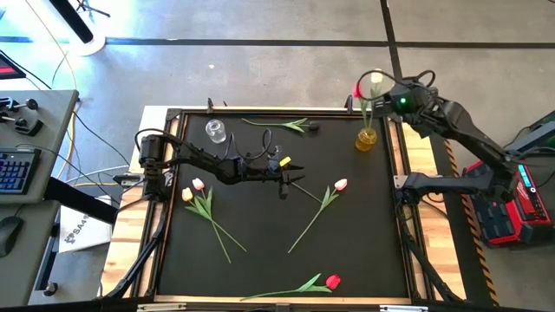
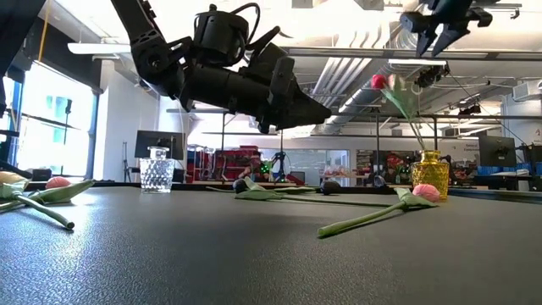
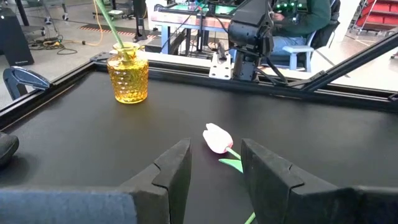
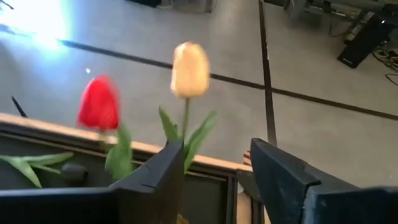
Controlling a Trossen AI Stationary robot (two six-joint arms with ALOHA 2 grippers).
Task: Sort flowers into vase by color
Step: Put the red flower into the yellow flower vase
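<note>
The pink tulip [image 3: 217, 138] lies on the black tabletop [image 1: 260, 251], just ahead of my left pincer [image 3: 214, 171], which is spread. It looks light and floppy, so I'd pinch the thin stem. My right pincer [image 4: 217, 168] hangs spread over the yellow vase [image 1: 367, 138].

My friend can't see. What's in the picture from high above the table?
A black table holds tulips lying flat, pink, red and others. The left pincer hovers open mid-table. The right pincer hangs open over a yellow vase with flowers in it, at the far right corner.
</note>
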